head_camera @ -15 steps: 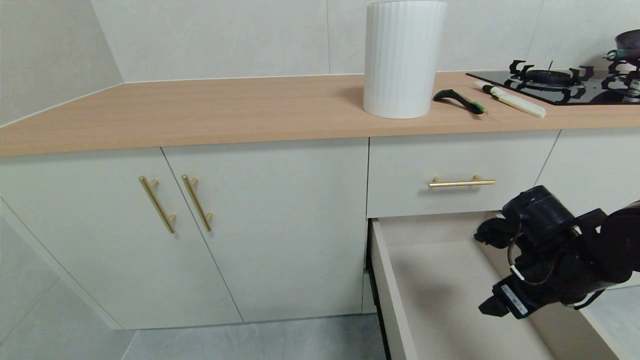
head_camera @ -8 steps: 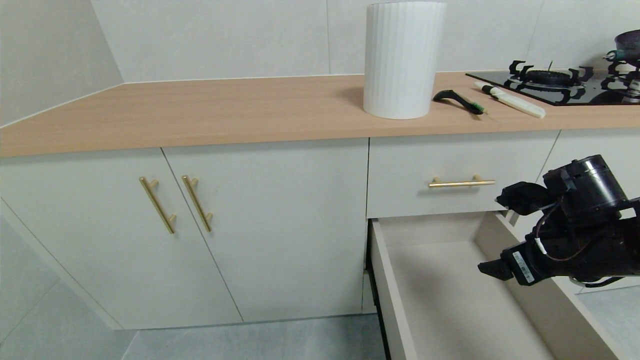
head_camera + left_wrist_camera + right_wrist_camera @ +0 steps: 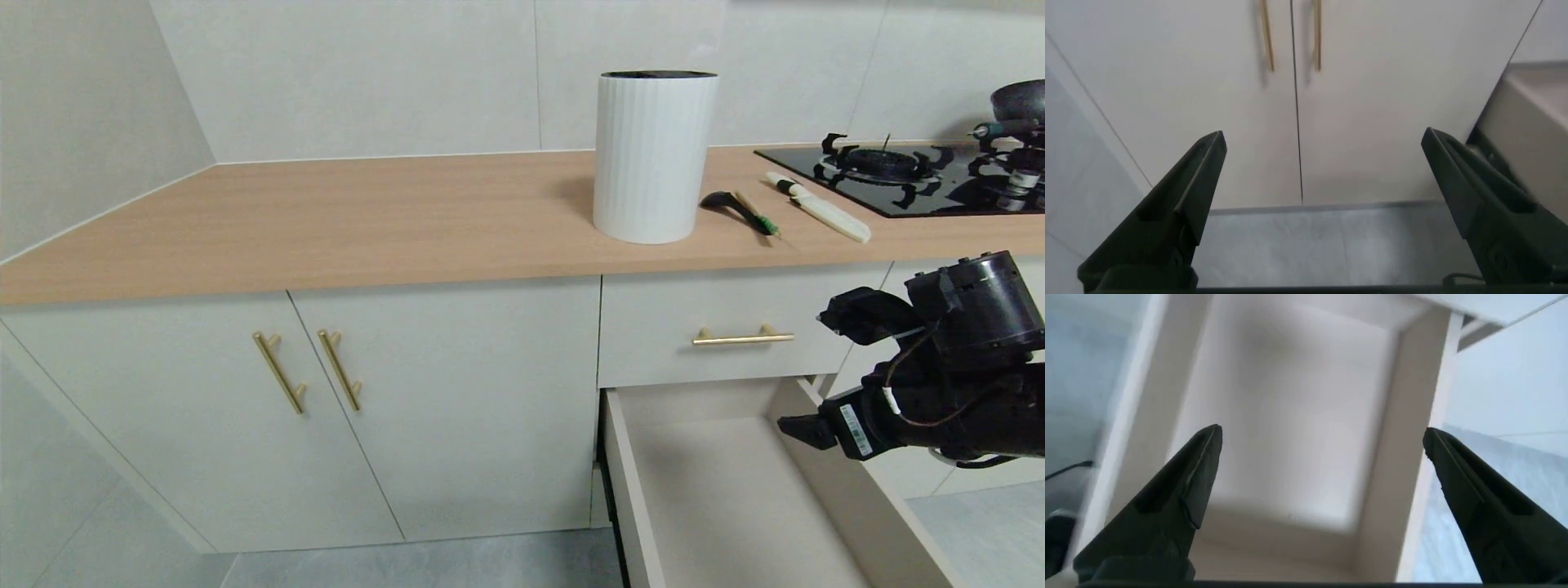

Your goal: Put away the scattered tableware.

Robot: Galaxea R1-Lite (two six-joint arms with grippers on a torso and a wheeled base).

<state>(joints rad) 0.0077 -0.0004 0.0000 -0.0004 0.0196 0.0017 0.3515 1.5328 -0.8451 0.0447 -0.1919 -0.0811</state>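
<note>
A black spoon with a green handle (image 3: 739, 211) and a white knife (image 3: 817, 214) lie on the wooden counter (image 3: 367, 220), between a tall white ribbed canister (image 3: 654, 155) and the black hob (image 3: 898, 173). Under them the lower drawer (image 3: 633, 490) stands pulled out and bare inside; its wall (image 3: 1417, 441) shows in the right wrist view. My right gripper (image 3: 804, 369) hangs open over the drawer's right side, its fingers (image 3: 1184, 498) spread with nothing between them. My left gripper (image 3: 1323, 143) is open and faces the cabinet doors low down.
Two cabinet doors with gold handles (image 3: 310, 380) sit left of the drawer, also seen as gold handles (image 3: 1290, 33). A shut upper drawer has a gold handle (image 3: 743, 336). A pot (image 3: 1016, 102) stands on the hob. Grey floor (image 3: 1315, 245) lies below.
My right gripper rose out of the drawer and moved right. The head camera then tilted, so the whole picture slid downward; the tableware has not moved.
</note>
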